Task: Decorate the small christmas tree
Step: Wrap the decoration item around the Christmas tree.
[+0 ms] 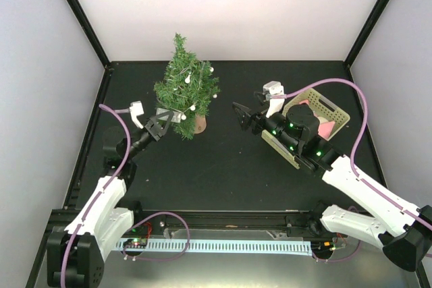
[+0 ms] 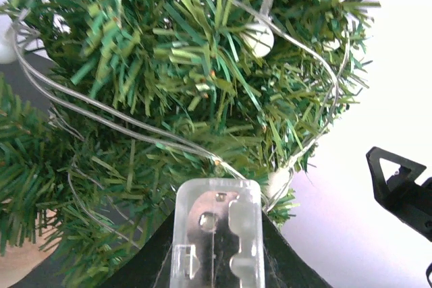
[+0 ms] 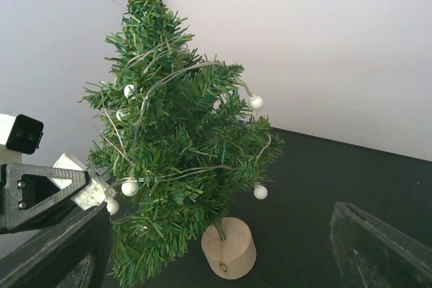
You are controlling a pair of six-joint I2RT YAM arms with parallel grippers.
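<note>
**Bristle and wire: your small christmas tree (image 3: 182,166) up close**
You see stiff, plastic-looking green needles with a faint sheen, on a stump base (image 3: 229,253) of pale, smooth, matt wood. Thin shiny wire (image 2: 115,125) threads the tree's branches, carrying smooth white beads (image 3: 256,102). Against the tree's lower branches, a clear glossy plastic case (image 2: 216,234) shows bright metal inside. Under the tree, the table (image 1: 236,166) is matt black.

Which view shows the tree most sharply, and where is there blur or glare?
Right wrist: the small christmas tree is sharp, and the dark fingers at the bottom edge are soft. Left wrist: needles fill the frame, the clear box near the lens is blurred, and the wall is washed out. Top external: even light.
</note>
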